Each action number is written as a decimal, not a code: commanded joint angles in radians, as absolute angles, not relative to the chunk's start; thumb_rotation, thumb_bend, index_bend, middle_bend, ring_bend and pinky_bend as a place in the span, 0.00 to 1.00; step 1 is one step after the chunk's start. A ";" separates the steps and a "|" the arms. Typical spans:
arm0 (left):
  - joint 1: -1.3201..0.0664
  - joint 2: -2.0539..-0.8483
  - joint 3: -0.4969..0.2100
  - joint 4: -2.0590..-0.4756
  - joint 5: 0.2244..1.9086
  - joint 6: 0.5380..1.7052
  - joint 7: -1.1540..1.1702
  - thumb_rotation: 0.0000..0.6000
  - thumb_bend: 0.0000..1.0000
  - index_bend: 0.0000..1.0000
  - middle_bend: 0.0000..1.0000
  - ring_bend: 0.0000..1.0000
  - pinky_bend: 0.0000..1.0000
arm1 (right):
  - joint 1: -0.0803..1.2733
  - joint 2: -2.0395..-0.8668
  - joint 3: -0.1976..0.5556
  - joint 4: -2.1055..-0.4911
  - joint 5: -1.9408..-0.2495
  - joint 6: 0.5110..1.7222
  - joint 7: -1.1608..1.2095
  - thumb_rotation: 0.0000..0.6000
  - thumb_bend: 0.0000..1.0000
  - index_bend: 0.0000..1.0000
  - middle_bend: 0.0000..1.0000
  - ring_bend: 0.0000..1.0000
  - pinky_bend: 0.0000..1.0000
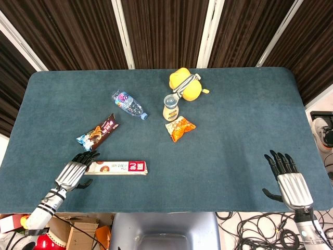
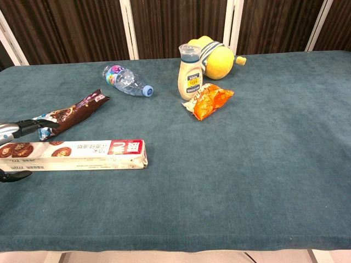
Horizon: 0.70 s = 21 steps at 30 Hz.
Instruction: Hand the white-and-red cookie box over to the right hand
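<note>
The long white-and-red cookie box (image 1: 118,167) lies flat near the table's front left edge, its red end pointing right; in the chest view the box (image 2: 77,155) stretches out of frame at the left. My left hand (image 1: 74,172) is at the box's left end with its fingers (image 2: 34,126) spread over it and the thumb below, apart from it. My right hand (image 1: 287,179) is held open above the table at the front right, far from the box, and does not show in the chest view.
A dark snack bar wrapper (image 1: 99,132) lies just behind the box. Further back are a plastic bottle (image 1: 128,104), a sauce bottle (image 1: 170,108), an orange snack bag (image 1: 180,128) and a yellow plush toy (image 1: 186,84).
</note>
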<state>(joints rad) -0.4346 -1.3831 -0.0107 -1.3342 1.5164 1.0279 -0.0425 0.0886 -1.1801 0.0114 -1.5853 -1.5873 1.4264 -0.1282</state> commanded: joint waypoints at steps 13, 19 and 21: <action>-0.451 -1.419 -0.011 -1.253 1.500 1.039 -0.040 1.00 0.32 0.46 0.49 0.45 0.53 | 0.088 -1.181 0.006 -1.595 -1.583 1.431 -0.144 1.00 0.08 0.00 0.00 0.00 0.00; -0.459 -1.453 -0.018 -1.215 1.569 1.136 -0.102 1.00 0.32 0.59 0.65 0.59 0.65 | 0.101 -1.183 0.009 -1.599 -1.585 1.419 -0.152 1.00 0.08 0.00 0.00 0.00 0.00; -0.471 -1.457 -0.027 -1.221 1.592 1.165 -0.115 1.00 0.33 0.59 0.65 0.59 0.66 | 0.128 -1.176 0.018 -1.616 -1.592 1.392 -0.150 1.00 0.08 0.00 0.00 0.00 0.00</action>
<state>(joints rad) -0.4616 -1.4497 -0.0197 -1.2222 1.5750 1.1475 -0.1013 0.1126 -1.1803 0.0124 -1.6049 -1.5872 1.4076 -0.1510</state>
